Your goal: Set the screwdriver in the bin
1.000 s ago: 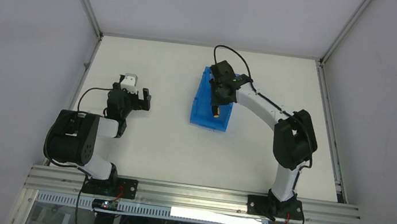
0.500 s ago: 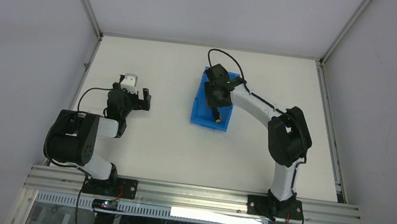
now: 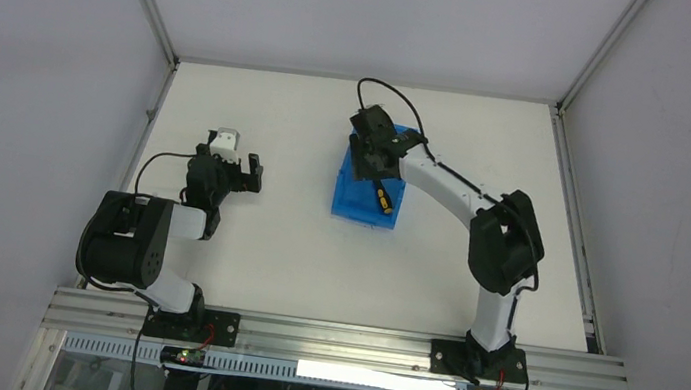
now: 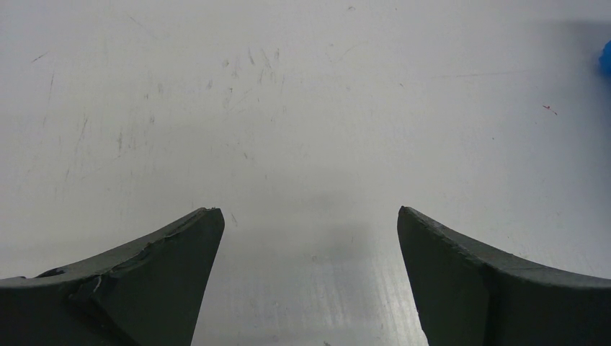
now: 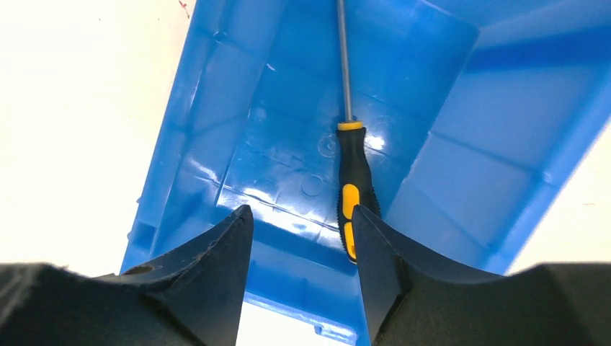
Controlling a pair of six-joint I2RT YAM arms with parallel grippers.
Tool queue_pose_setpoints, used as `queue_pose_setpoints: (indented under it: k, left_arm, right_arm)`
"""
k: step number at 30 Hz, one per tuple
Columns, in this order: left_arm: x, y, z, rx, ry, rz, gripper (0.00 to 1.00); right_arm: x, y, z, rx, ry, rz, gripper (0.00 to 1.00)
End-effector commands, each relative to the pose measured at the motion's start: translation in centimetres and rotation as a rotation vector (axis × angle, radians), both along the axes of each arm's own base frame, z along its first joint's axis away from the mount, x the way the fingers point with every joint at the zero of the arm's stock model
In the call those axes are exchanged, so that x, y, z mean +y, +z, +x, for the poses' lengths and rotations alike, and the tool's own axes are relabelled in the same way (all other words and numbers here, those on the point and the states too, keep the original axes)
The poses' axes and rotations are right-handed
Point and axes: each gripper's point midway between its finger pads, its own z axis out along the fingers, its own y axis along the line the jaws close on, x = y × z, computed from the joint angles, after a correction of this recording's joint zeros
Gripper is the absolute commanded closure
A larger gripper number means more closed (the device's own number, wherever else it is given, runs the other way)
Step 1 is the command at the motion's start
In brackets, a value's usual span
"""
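Over the bin [image 3: 349, 199], our right claw [image 3: 370, 154] is hanging with its jaws parted, and nothing is sitting between them. Through the wrist camera we are looking straight down past the claw [image 5: 301, 216] onto the bin floor, where the screwdriver [image 5: 351, 166] is lying flat, shaft pointing away from us and handle toward us, near one long wall [image 5: 461, 166]. One finger [image 5: 389, 274] is overlapping the butt of the handle in that view; we are not able to tell whether it is touching or merely passing in front. The gap is middling, wider than the handle.

We are judging the placing step to be at its end: the screwdriver [image 3: 381, 198] is resting inside the bin, so the task itself is looking done. What we are needing next is a clean lift of the right arm, straight up and clear of the walls, without nudging the handle or dragging the bin.

Off to the side, our left claw [image 4: 310, 216] is idling wide open above bare tabletop [image 4: 288, 86], holding and touching nothing, well apart from the bin.
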Motion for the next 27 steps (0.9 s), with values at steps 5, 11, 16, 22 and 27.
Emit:
queue_pose_setpoints:
  k: [5, 11, 16, 22, 27]
  left_arm:
    - [0.1, 1.5, 1.0, -0.050, 0.008, -0.020, 0.01]
    - [0.1, 1.4, 1.0, -0.049, 0.009, -0.020, 0.01]
    - [0.1, 1.4, 0.9, -0.049, 0.008, -0.021, 0.01]
    - [0.1, 1.5, 1.0, -0.050, 0.008, -0.020, 0.01]
    - [0.1, 1.4, 1.0, -0.049, 0.008, -0.020, 0.01]
  right_arm:
    - [-6.7, 9.4, 0.9, -0.217, -0.227, -0.046, 0.37]
    - [-16.4, 9.9, 0.8, -0.224, -0.404, -0.080, 0.20]
    - [-23.3, 10.2, 0.5, -0.253, -0.460, -0.109, 0.01]
    - [-29.3, 9.6, -0.1, -0.257, -0.527, -0.071, 0.01]
    - [-30.7, 9.4, -0.1, -0.259, -0.548, 0.009, 0.01]
